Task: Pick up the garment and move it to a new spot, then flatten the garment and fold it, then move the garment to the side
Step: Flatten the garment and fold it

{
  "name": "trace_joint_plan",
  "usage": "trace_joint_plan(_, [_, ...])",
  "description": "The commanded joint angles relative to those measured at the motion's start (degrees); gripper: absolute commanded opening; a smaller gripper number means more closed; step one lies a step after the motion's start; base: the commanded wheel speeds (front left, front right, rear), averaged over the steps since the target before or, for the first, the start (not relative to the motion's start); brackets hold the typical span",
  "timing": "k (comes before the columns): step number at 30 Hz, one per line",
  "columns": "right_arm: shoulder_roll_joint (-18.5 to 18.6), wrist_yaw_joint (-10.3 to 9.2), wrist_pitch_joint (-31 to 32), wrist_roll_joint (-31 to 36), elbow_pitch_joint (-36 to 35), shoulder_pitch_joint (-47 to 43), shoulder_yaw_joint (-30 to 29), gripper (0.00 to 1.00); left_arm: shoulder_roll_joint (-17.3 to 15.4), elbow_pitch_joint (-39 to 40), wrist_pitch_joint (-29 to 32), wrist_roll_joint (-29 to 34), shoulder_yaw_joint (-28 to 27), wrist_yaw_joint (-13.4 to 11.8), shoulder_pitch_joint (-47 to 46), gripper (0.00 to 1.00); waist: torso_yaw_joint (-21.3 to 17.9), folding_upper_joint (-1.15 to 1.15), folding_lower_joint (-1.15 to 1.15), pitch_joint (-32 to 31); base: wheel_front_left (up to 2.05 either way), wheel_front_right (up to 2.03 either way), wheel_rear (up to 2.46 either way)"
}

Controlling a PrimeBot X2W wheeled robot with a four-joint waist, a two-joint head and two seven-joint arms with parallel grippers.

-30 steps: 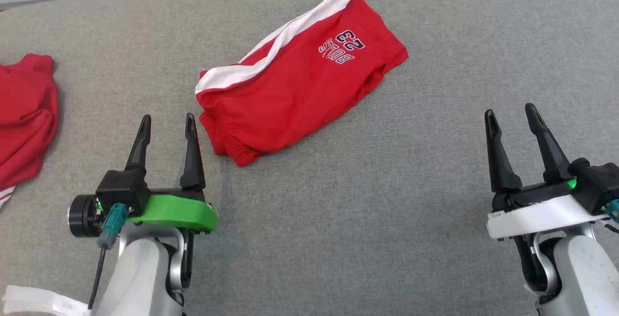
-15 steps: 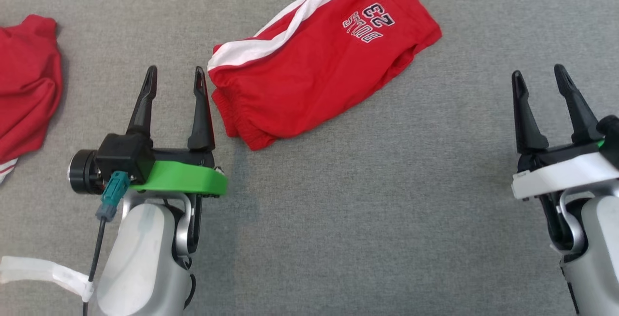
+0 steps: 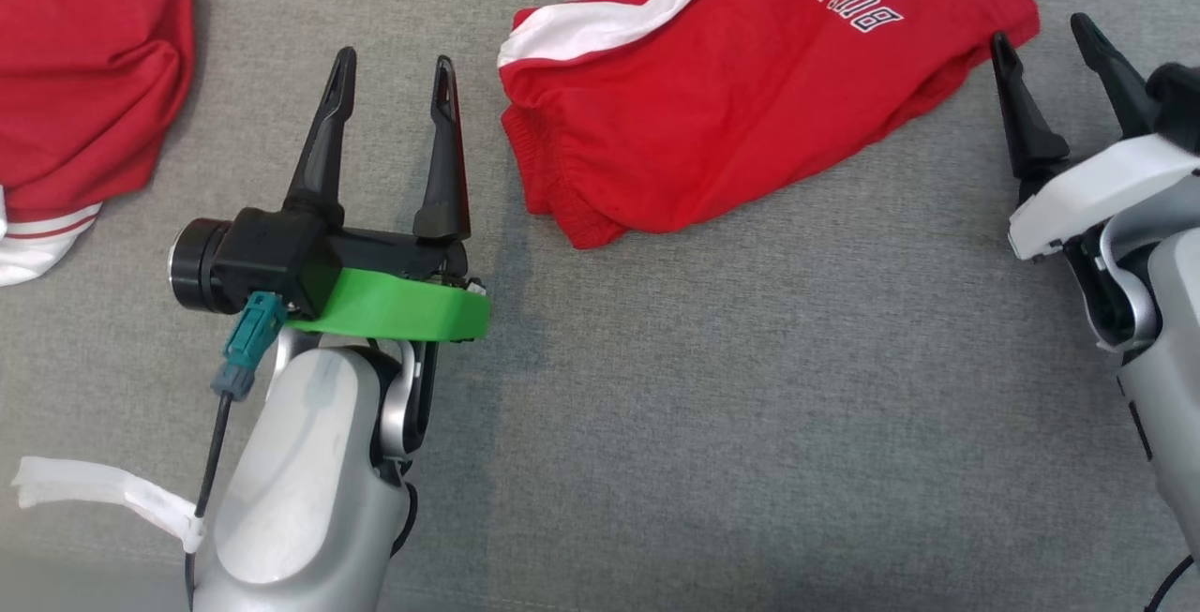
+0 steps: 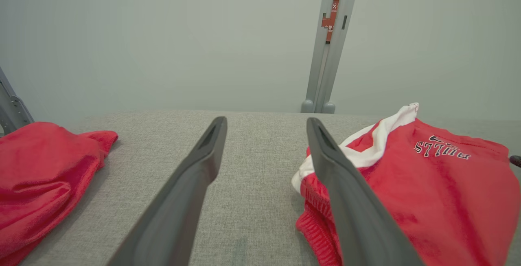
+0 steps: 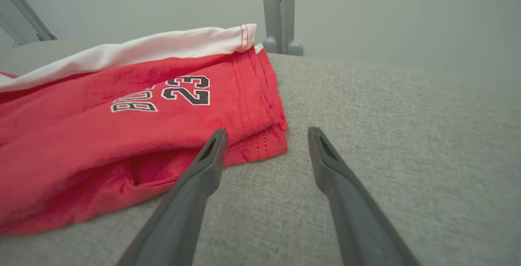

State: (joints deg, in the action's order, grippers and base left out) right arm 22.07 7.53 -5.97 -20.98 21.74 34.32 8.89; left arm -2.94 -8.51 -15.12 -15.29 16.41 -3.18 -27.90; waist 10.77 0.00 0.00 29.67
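Observation:
Red shorts point(image 3: 750, 87) with a white side stripe and a "Bulls 23" print lie folded on the grey table top, their waistband end toward my left gripper. My left gripper point(image 3: 394, 73) stands open just left of the waistband, apart from the cloth. My right gripper point(image 3: 1042, 31) is open at the shorts' hem corner, its left finger at the cloth's edge. The left wrist view has the shorts point(image 4: 411, 184) beside the right finger. Seen from the right wrist, the hem point(image 5: 260, 135) lies just ahead of my open gripper point(image 5: 264, 133).
A second red garment point(image 3: 80, 78) with white trim lies bunched at the table's left, also in the left wrist view point(image 4: 44, 172). A white strip point(image 3: 94, 490) hangs by my left forearm. Pale wall and a grey post point(image 4: 331, 42) stand behind the table point(image 3: 750, 406).
The head camera has tilted and shifted, so the whole scene slid up and right. Both open grippers have advanced toward the shorts; the right one now reaches the hem corner.

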Motion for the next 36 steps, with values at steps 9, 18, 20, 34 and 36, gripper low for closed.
trace_joint_plan(9, [2.18, -0.08, 9.90, -4.68, 11.24, 8.05, 5.70, 0.44, 0.01, 1.30, -0.03, -0.84, 1.51, -1.42, -1.01, 1.00, 2.63, 0.00, 0.00, 1.07, 0.00, 0.00, 0.00])
trace_joint_plan(18, [1.38, -0.09, 9.71, -8.51, 9.42, 5.73, 6.27, 0.00, -0.01, 0.54, -0.03, 0.23, 0.61, -1.48, 0.99, 1.00, 0.49, 0.00, 0.00, -1.51, 0.00, 0.00, 0.00])
trace_joint_plan(20, [0.41, -0.09, 7.59, -8.55, 7.80, 3.64, 5.32, 0.00, -0.04, 0.34, -0.03, 0.73, -0.14, -1.29, 1.71, 1.00, -0.53, 0.00, 0.00, -2.55, 0.00, 0.00, 0.00])
trace_joint_plan(34, [-8.53, -0.08, 0.42, -7.44, -5.51, -18.68, -5.43, 0.00, -0.07, -1.47, -0.03, 3.34, -4.18, 0.56, 7.01, 1.00, -5.92, 0.00, 0.00, -9.46, 0.00, 0.00, 0.00])
trace_joint_plan(36, [-9.69, -0.09, 0.76, -6.70, -6.87, -21.59, -7.16, 0.00, -0.07, -1.99, -0.03, 3.47, -4.20, 0.86, 7.52, 1.00, -5.85, 0.00, 0.00, -10.24, 0.00, 0.00, 0.00])
